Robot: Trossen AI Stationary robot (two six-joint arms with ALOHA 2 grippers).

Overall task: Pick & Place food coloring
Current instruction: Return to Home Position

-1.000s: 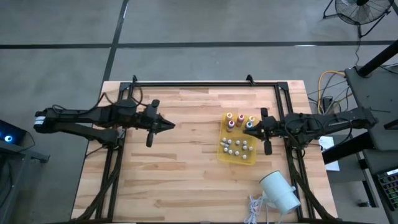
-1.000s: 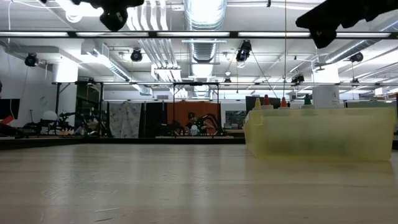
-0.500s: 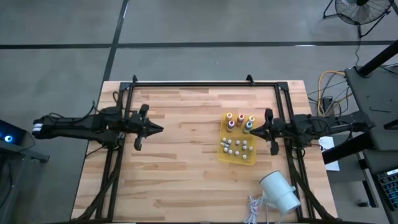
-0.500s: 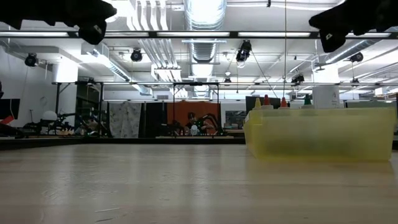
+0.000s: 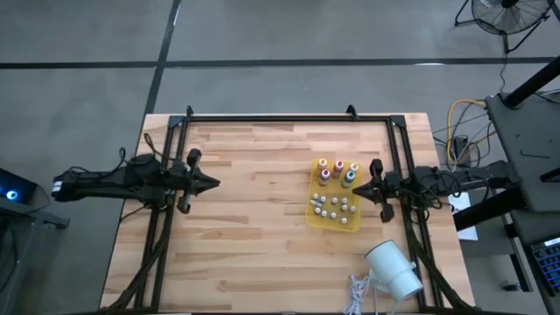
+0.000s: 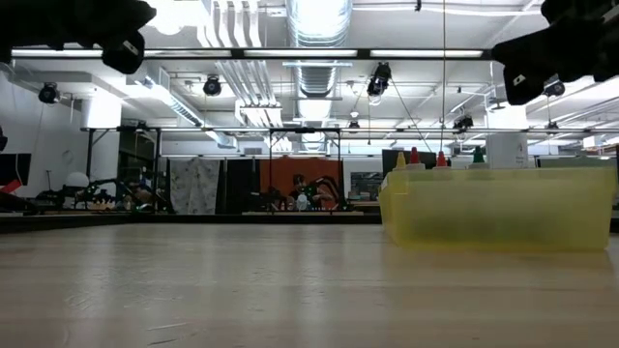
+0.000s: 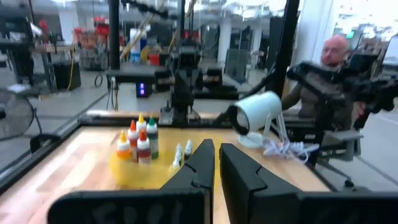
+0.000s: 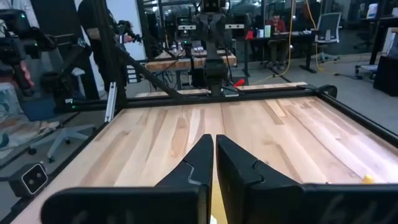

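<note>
Right of centre in the high view: translucent yellow rectangular plastic bin (image 5: 352,224) on pale wooden plank table (image 5: 254,249).

Upper half of the bin: thumb-sized food coloring bottles (image 5: 337,171), upright, with orange, red, pink and green tops. Lower half of the bin: cluster of tiny whitish vials (image 5: 332,206). Right side of the low view: same bin wall (image 6: 498,208), bottle tips (image 6: 435,158) just above its rim.

Left-centre of the high view: left gripper (image 5: 215,183), over bare wood, well apart from the bin, pointed toward frame right. Fingers (image 7: 199,163) drawn to a narrow slit in the left wrist view, nothing between them.

Just right of the bin in the high view: right gripper (image 5: 361,186), pointed toward frame left, near the bin's right edge. Fingers (image 8: 200,155) likewise nearly together in the right wrist view, nothing held.

Top corners of the low view: dark arm shapes only, high above the table surface.

Lower right of the high view: large white cylinder (image 5: 394,269) lying tilted near the table corner, apart from the bin.

Upper right of the left wrist view: a person (image 7: 333,93) beyond the table.
</note>
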